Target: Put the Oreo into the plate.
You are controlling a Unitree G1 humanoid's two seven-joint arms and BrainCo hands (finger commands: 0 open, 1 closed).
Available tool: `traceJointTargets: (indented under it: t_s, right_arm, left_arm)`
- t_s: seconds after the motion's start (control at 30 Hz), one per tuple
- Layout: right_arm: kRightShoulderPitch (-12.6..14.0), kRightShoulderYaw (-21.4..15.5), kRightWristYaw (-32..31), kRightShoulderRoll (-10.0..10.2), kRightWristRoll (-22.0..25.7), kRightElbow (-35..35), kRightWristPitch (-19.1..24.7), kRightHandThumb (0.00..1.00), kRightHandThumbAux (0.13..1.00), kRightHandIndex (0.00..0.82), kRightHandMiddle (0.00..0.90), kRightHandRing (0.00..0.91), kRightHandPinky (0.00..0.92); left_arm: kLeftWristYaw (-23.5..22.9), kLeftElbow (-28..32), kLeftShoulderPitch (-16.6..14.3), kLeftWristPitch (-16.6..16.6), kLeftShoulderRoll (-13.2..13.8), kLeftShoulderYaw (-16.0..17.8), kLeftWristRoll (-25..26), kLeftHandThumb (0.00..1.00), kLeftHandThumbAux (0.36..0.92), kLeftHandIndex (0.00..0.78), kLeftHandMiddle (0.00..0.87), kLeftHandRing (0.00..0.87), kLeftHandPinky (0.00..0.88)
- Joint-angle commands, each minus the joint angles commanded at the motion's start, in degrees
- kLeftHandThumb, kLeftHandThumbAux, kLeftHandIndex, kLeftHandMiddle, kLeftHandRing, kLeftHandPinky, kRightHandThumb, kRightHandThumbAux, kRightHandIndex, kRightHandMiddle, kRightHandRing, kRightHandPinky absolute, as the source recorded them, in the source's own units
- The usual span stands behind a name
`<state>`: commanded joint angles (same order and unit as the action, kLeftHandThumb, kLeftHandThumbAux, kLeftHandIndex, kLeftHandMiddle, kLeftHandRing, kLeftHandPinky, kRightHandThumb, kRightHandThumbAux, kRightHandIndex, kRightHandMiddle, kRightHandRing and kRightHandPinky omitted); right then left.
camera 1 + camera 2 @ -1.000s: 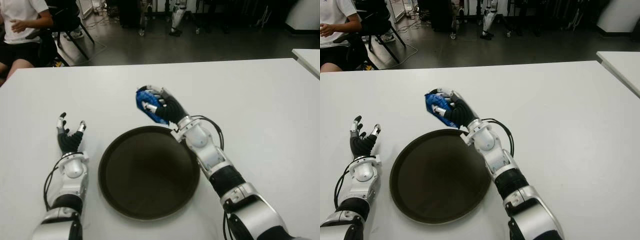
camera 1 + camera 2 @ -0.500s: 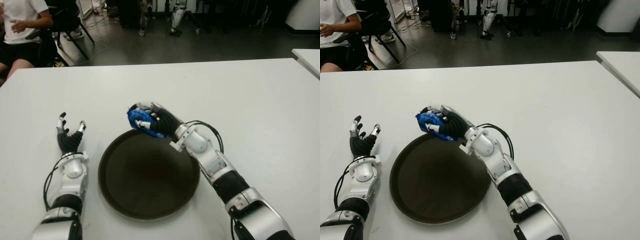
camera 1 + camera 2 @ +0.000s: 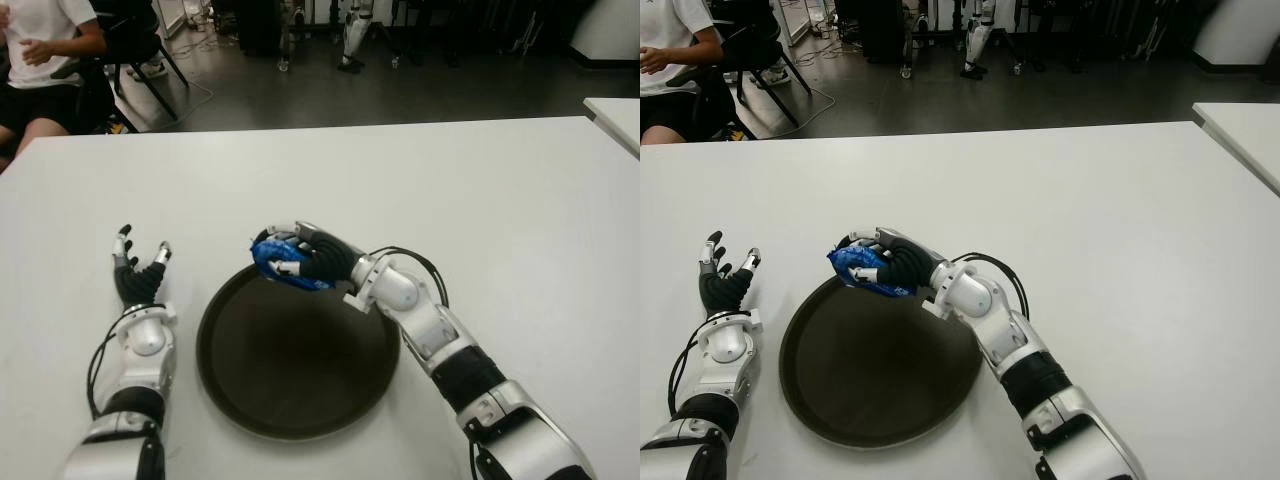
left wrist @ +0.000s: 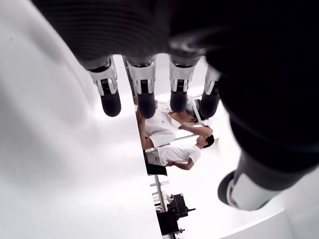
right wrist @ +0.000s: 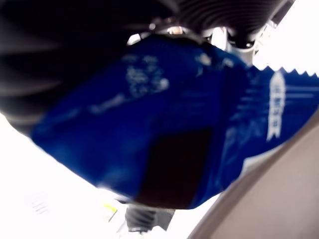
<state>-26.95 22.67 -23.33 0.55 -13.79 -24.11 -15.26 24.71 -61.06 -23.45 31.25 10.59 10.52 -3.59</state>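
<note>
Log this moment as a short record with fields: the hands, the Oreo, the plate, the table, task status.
right hand: shut on the Oreo pack, over the plate's far rim
Oreo pack: blue, held in the air
plate: dark, round, holds nothing
left hand: open, idle, to the left of the plate
table: white
bystander: seated past the far left corner
status: pack not yet released

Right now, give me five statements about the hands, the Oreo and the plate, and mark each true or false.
1. The right hand grips the blue Oreo pack. True.
2. The Oreo pack lies flat in the middle of the plate. False: it is held over the plate's far rim.
3. The left hand holds the plate. False: it is open, left of the plate.
4. The plate holds nothing. True.
5. The plate is white. False: it is dark.
</note>
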Motion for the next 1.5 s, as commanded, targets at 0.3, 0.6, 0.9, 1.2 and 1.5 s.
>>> traceJointTargets:
  t_s: [0.3,0.6,0.9,1.2,1.5]
  right_arm:
    - [1.0,0.5,-0.5,-1.4,-1.4,2.0,-0.9,0.731,0.708,0.44,0.878,0.857,0.841]
    - [1.1,1.4,1.1,-2.6,-3.5,2.8,-1.2,0.731,0.708,0.44,0.879,0.857,0.841]
    - [1.2,2.0,3.4,-3.4,-5.2,3.0,-2.5,0.732,0.708,0.44,0.877,0.855,0.838]
    - [1.5,2.2,5.5,-3.6,-6.4,2.9,-3.8,0.733,0.709,0.44,0.88,0.864,0.855]
    - [1.3,2.5,7.3,-3.7,-7.2,1.8,-5.7,0.733,0.709,0.44,0.874,0.857,0.842]
  left_arm:
    - [0.5,0.4,0.0,-0.2,-0.1,-0.2,-0.3,0.014,0.683,0.057,0.053,0.035,0.038]
    - [0.2,0.2,-0.2,-0.5,0.0,-0.3,-0.2,0.033,0.68,0.077,0.066,0.044,0.039]
    - [0.0,0.2,-0.2,-0.5,0.0,-0.3,-0.1,0.038,0.659,0.063,0.055,0.038,0.042]
    - [0.1,0.2,-0.1,-0.2,-0.1,-0.2,-0.1,0.03,0.665,0.064,0.054,0.041,0.047]
    - [0.3,0.4,0.0,-0.9,-0.1,-0.3,-0.2,0.019,0.647,0.053,0.047,0.026,0.025]
